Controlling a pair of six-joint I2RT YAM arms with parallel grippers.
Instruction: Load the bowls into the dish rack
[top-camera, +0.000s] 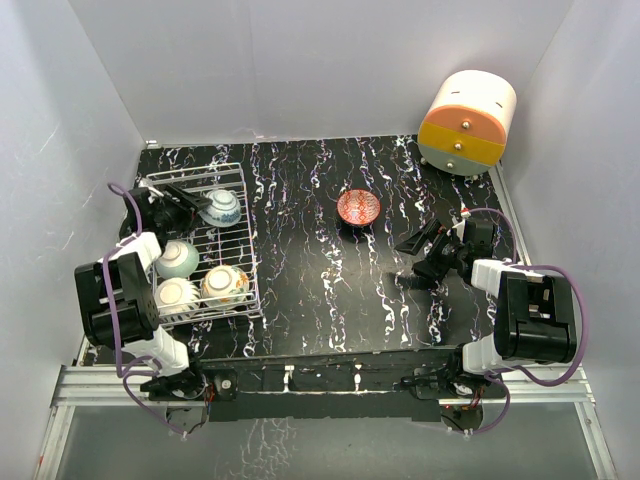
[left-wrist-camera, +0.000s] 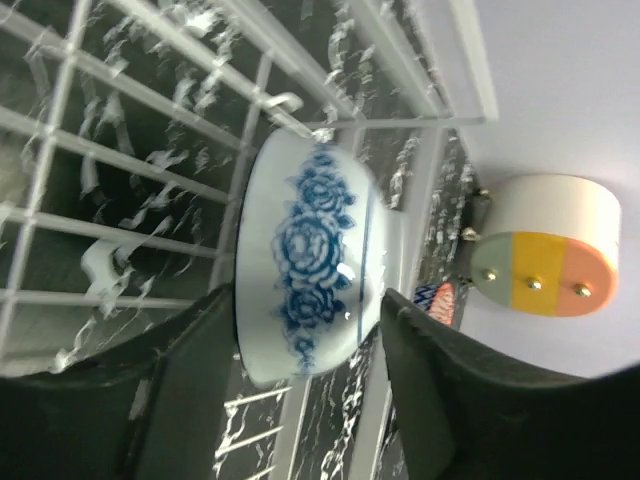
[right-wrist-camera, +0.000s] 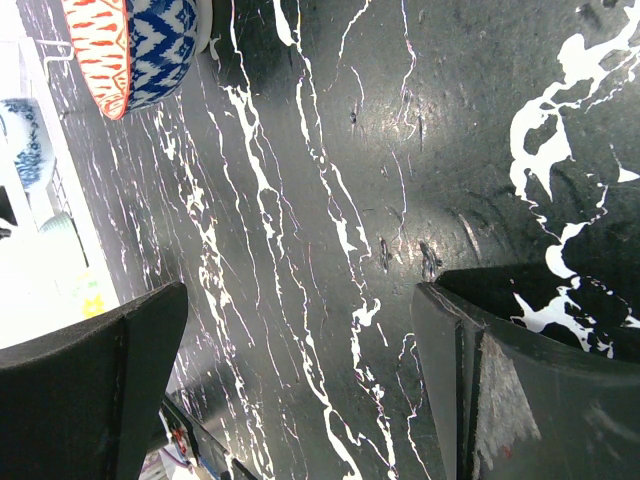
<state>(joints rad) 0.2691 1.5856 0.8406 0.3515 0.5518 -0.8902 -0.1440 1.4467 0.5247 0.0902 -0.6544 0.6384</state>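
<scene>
The white wire dish rack (top-camera: 246, 232) stands at the left of the table. In it lie a mint-green bowl (top-camera: 178, 258), a cream bowl (top-camera: 177, 295) and a yellow leaf-patterned bowl (top-camera: 225, 284). My left gripper (top-camera: 205, 206) reaches into the rack's far right corner, opening around the blue-patterned bowl (top-camera: 224, 207). In the left wrist view that bowl (left-wrist-camera: 310, 260) lies on its side between the fingers (left-wrist-camera: 190, 380), against the rack wires (left-wrist-camera: 120, 130). The red-patterned bowl (top-camera: 358, 207) sits upright mid-table; it also shows in the right wrist view (right-wrist-camera: 135, 45). My right gripper (top-camera: 420, 250) (right-wrist-camera: 300, 300) is open and empty, low over the table.
A round orange-and-cream drawer unit (top-camera: 467, 122) stands at the back right corner; it also shows in the left wrist view (left-wrist-camera: 545, 245). White walls enclose the black marbled table (top-camera: 320, 290) on three sides.
</scene>
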